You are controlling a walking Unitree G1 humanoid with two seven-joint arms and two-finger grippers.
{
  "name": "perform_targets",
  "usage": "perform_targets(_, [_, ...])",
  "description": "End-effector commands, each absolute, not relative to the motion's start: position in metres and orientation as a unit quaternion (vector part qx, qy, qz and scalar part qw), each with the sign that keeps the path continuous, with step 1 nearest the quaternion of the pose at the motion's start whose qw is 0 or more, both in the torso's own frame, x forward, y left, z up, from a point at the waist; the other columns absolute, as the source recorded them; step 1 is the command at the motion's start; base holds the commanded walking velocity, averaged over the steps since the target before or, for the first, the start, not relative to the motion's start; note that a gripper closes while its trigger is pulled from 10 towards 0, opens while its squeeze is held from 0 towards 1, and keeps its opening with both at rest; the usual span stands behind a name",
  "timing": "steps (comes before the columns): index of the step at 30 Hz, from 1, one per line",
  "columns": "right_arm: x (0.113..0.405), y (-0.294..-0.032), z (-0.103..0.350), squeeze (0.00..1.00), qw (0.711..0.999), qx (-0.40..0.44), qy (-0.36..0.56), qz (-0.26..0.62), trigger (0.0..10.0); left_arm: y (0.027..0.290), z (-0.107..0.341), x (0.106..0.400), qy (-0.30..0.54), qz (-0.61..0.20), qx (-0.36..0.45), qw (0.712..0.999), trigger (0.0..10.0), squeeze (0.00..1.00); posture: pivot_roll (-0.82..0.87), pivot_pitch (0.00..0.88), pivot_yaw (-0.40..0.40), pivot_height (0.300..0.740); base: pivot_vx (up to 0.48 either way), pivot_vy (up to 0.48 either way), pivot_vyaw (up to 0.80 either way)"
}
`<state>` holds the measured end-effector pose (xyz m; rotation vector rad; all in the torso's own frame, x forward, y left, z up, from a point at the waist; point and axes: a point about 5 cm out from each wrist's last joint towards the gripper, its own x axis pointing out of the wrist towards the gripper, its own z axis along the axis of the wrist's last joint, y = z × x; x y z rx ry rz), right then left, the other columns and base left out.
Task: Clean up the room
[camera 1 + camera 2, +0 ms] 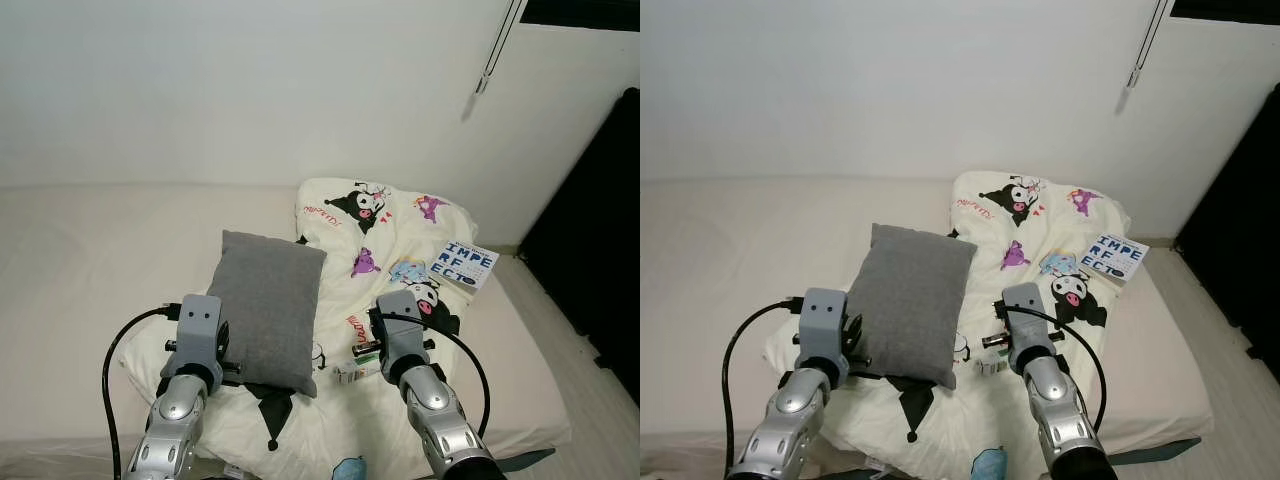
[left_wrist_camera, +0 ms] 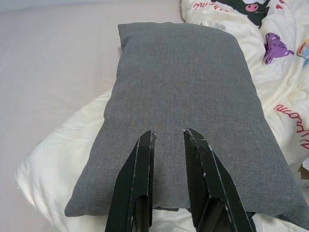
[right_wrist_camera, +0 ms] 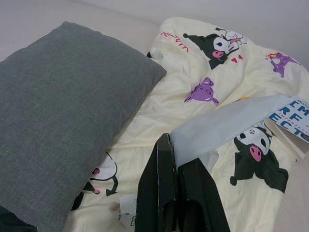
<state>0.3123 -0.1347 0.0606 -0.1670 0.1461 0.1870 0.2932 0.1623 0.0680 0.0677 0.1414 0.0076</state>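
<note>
Bed, grey pillow (on blanket), left pincer above

pillow blocks centre, bed left open

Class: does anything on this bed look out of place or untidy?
Yes. The quilt lies bunched up rather than spread flat, the grey pillow sits askew on top of it, and a book lies on the bedding near the right edge.
</note>
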Motion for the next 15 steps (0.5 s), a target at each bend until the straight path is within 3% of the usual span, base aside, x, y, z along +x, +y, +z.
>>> perform_targets(1, [0.3109,-0.1348,0.0599,0.00,0.990,-0.076,0.070,0.093,10.0,0.1622,0.0696,0.2928,0.066,0.005,0.031,0.997,10.0,0.00,0.08,0.097,-0.069,0.740,0.000,0.000,0.00])
perform_targets(7, [0.3117,-0.1346,0.0601,0.00,0.990,-0.076,0.071,0.093,10.0,0.1612,0.0704,0.2936,0.066,0.007,0.023,0.998,10.0,0.00,0.08,0.099,-0.071,0.740,0.000,0.000,0.00])
perform_targets(15, [0.3121,-0.1352,0.0605,0.00,0.990,-0.075,0.070,0.093,10.0,0.1601,0.0708,0.2943,0.066,0.006,0.022,0.998,10.0,0.00,0.08,0.098,-0.070,0.740,0.000,0.453,0.00])
